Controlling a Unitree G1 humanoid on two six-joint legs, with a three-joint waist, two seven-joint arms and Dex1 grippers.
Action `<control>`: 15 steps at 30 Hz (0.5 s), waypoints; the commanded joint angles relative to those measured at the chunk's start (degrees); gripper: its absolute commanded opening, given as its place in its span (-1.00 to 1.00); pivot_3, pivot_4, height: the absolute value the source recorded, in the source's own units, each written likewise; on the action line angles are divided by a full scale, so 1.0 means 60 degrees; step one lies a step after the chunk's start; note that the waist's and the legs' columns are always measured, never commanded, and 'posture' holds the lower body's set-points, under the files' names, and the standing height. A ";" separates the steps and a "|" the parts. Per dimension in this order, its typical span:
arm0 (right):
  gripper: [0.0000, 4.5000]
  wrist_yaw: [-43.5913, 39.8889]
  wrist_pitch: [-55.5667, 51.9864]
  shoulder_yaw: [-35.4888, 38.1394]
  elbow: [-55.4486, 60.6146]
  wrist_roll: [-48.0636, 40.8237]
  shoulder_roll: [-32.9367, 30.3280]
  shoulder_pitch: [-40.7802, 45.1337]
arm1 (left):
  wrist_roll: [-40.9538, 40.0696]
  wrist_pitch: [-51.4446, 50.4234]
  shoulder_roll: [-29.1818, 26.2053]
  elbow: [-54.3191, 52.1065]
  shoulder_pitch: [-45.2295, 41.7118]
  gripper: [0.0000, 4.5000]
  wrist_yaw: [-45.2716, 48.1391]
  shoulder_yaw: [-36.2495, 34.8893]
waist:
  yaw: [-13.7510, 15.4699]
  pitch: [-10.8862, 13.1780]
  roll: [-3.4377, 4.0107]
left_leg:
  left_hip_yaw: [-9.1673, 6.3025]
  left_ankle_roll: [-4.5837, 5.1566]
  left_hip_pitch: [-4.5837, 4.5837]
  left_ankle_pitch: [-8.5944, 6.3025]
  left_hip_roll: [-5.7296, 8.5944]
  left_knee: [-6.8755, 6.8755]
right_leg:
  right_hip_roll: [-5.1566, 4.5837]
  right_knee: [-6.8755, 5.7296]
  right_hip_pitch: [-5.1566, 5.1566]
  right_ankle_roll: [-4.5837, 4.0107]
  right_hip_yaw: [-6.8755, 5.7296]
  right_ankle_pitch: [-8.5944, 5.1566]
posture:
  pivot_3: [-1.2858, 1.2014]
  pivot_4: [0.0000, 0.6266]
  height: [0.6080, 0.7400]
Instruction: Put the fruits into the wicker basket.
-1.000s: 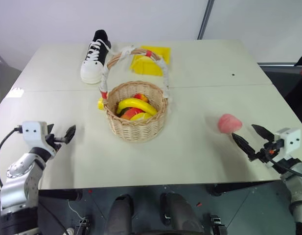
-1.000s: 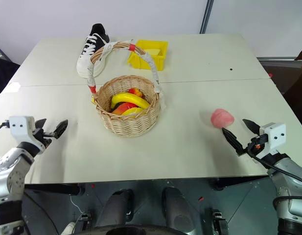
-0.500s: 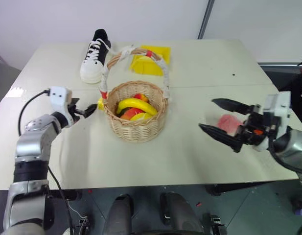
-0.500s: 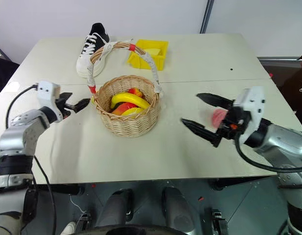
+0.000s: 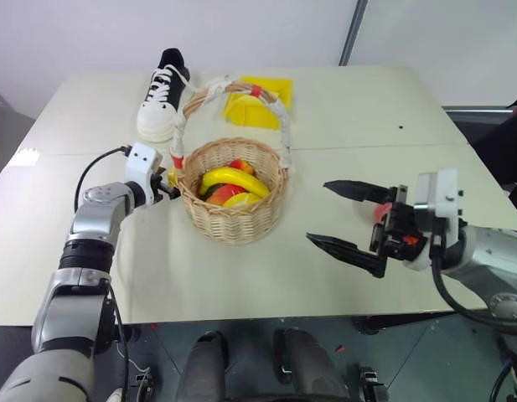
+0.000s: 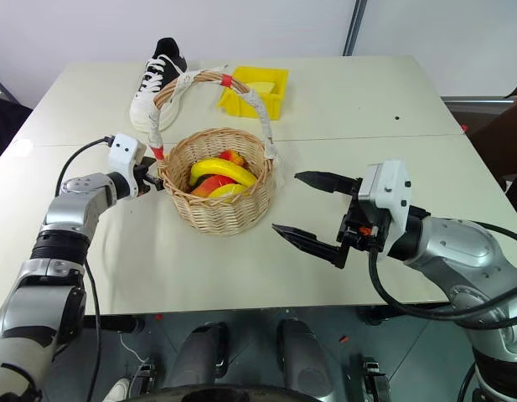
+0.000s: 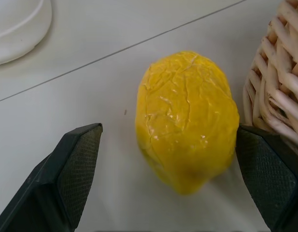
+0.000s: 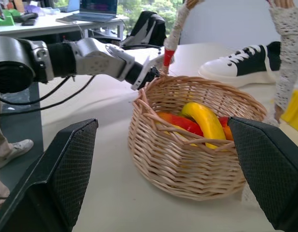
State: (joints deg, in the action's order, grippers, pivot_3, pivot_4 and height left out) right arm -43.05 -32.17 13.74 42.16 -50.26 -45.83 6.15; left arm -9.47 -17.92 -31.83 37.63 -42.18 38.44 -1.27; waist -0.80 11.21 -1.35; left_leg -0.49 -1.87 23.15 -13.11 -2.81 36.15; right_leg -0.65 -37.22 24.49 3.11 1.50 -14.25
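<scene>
Cream and wide, the bench (image 5: pixel 342 276) holds everything. On it sits the basket (image 5: pixel 233 201), with a banana (image 5: pixel 233 178) and red pieces (image 5: pixel 227 193) inside. A black and white shoe (image 5: pixel 162 100) and a yellow bin (image 5: pixel 260 105) lie behind it. The right tool (image 5: pixel 342 219) hangs over the bench beside the basket, its fingers wide apart and holding nothing. A pink peach (image 5: pixel 380 212) peeks out behind it. The left tool (image 7: pixel 173 179) is open around a yellow lemon (image 7: pixel 187 121), which lies on the bench just beside the basket.
</scene>
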 commanded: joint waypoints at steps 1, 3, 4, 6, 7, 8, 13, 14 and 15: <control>1.00 0.0017 0.0321 -0.0075 0.0361 0.0125 0.0158 -0.0024 | 0.0024 0.0426 0.0015 0.0122 -0.0361 0.41 -0.0008 -0.0253 | 0.0006 0.0000 0.0000 | 0.0000 0.0000 0.0001 0.0000 0.0000 0.0001 | 0.0000 0.0000 0.0000 0.0000 -0.0001 0.0000 | 0.03 -0.52 1.00; 1.00 0.0063 0.0331 -0.0144 0.0401 0.0134 0.0189 0.0008 | 0.0075 0.0451 -0.0004 0.0182 -0.0376 -0.04 0.0003 -0.0221 | 0.0003 0.0000 0.0000 | 0.0000 0.0000 0.0001 0.0000 0.0000 0.0003 | -0.0001 0.0000 0.0000 0.0001 0.0000 0.0000 | 0.03 -0.52 1.00; 1.00 0.0071 0.0341 -0.0173 0.0412 0.0138 0.0197 0.0016 | 0.0138 0.0493 -0.0037 0.0210 -0.0368 -0.17 -0.0046 -0.0198 | 0.0001 0.0000 0.0000 | 0.0000 0.0000 0.0001 0.0000 0.0000 0.0003 | 0.0000 0.0000 0.0000 0.0001 -0.0001 0.0001 | 0.03 -0.52 1.00; 1.00 0.0090 0.0353 -0.0230 0.0427 0.0149 0.0201 0.0036 | 0.0155 0.0496 -0.0110 0.0242 -0.0316 -0.17 -0.0180 -0.0285 | 0.0003 0.0000 0.0000 | 0.0000 0.0000 0.0001 0.0000 0.0000 0.0003 | 0.0000 -0.0003 0.0000 0.0002 -0.0001 0.0002 | 0.03 -0.52 1.00; 1.00 0.0094 0.0360 -0.0269 0.0424 0.0172 0.0200 0.0065 | 0.0156 0.0532 -0.0213 0.0172 -0.0225 -0.17 -0.0287 -0.0383 | 0.0001 0.0000 0.0000 | -0.0001 0.0000 0.0001 0.0000 0.0000 0.0003 | 0.0000 -0.0003 0.0000 0.0002 -0.0001 0.0002 | 0.03 -0.52 1.00; 1.00 0.0102 0.0363 -0.0298 0.0434 0.0190 0.0191 0.0092 | 0.0134 0.0553 -0.0355 0.0042 -0.0089 -0.17 -0.0383 -0.0511 | -0.0010 0.0000 0.0000 | -0.0001 0.0000 0.0001 0.0000 0.0000 0.0004 | 0.0000 -0.0003 0.0000 0.0003 -0.0001 0.0002 | 0.03 -0.52 1.00; 1.00 0.0045 0.0396 -0.0280 0.0250 0.0291 0.0141 0.0207 | -0.1783 0.0516 -0.1101 -0.2645 0.1873 -0.17 0.0160 -0.2849 | -0.0188 0.0000 0.0000 | 0.0002 0.0001 -0.0011 -0.0001 -0.0013 -0.0009 | 0.0004 -0.0009 0.0005 0.0004 0.0001 0.0005 | 0.03 -0.52 1.00; 1.00 -0.0009 0.0428 -0.0278 0.0162 0.0346 0.0125 0.0208 | -0.2412 0.0268 -0.1172 -0.3526 0.2428 -0.17 0.0448 -0.3420 | -0.0210 0.0000 0.0000 | 0.0002 0.0002 -0.0010 -0.0001 -0.0018 -0.0013 | 0.0002 -0.0015 0.0006 0.0006 0.0001 0.0003 | 0.03 -0.52 1.00; 1.00 -0.0062 0.0458 -0.0281 0.0067 0.0390 0.0117 0.0218 | -0.2920 -0.0010 -0.1245 -0.4276 0.2938 -0.17 0.0687 -0.3835 | -0.0196 0.0000 0.0000 | 0.0000 0.0001 -0.0008 -0.0001 -0.0021 -0.0013 | 0.0000 -0.0020 0.0009 0.0009 0.0000 -0.0001 | 0.03 -0.52 1.00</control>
State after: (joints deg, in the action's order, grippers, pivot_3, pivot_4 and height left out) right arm -42.89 -30.70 11.04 42.22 -48.04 -45.05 7.07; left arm -21.54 -16.93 -37.91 19.57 -25.28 40.19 -19.66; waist -1.98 11.21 -1.35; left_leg -0.49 -1.86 23.11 -13.12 -2.94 36.08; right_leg -0.67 -37.35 24.55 3.17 1.48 -14.26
